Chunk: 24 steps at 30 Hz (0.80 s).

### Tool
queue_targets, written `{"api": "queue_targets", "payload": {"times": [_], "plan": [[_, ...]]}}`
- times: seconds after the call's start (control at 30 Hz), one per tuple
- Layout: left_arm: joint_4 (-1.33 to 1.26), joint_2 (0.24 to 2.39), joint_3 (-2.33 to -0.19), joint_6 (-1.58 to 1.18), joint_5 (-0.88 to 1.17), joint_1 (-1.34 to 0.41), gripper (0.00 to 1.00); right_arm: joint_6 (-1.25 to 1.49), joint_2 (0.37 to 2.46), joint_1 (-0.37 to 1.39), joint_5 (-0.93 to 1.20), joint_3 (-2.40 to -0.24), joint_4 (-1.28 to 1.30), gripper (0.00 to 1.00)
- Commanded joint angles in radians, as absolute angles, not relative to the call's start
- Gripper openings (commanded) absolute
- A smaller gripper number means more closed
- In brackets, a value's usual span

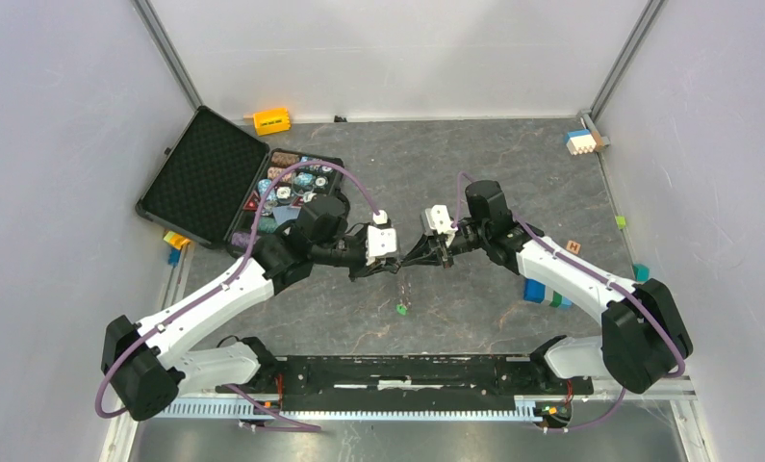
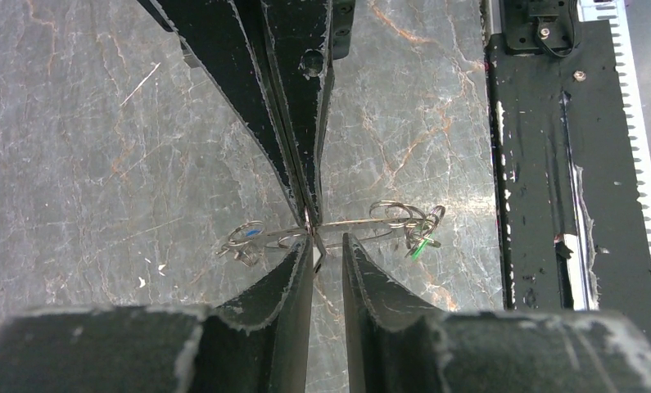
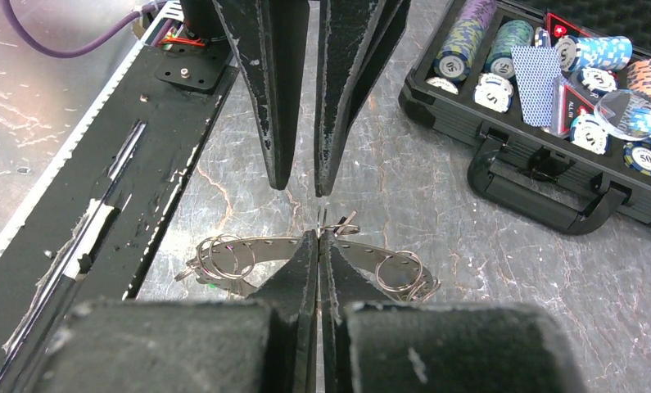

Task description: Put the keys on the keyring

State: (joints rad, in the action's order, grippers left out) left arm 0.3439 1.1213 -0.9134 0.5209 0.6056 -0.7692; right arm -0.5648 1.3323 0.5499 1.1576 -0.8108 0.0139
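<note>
The keyring (image 3: 266,246), a flat grey metal band with holes, hangs above the table between both grippers. It shows edge-on in the left wrist view (image 2: 363,221). My right gripper (image 3: 318,236) is shut on its middle and also shows in the left wrist view (image 2: 309,216). My left gripper (image 2: 328,240) is open with a narrow gap, its tips right at the ring beside the right gripper's tips. A green key (image 2: 420,246) hangs from split rings at one end and shows in the top view (image 1: 400,309). A blue key (image 2: 248,234) hangs at the other end. No black key shows.
An open black case of poker chips (image 3: 551,106) lies at the back left (image 1: 263,192). The black base rail (image 1: 407,371) runs along the near edge. Toy blocks lie around: orange (image 1: 271,120), white and blue (image 1: 580,141), blue and green (image 1: 542,292).
</note>
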Motion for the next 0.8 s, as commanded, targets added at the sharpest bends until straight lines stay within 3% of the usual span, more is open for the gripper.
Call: {"api": "queue_targets", "payload": {"times": [0.0,0.63,0.77], "plan": [[0.331,1.129,-0.937,0.503,0.645,-0.764,0.26,-0.553,1.309,0.554,1.167,-0.815,-0.039,0.00],[0.310,1.154,-0.911,0.499,0.653,-0.756,0.24,-0.551,1.297,0.553,1.172,-0.805,-0.044,0.00],[0.279,1.146,-0.900,0.480,0.656,-0.739,0.29,-0.553,1.298,0.554,1.176,-0.803,-0.043,0.00]]}}
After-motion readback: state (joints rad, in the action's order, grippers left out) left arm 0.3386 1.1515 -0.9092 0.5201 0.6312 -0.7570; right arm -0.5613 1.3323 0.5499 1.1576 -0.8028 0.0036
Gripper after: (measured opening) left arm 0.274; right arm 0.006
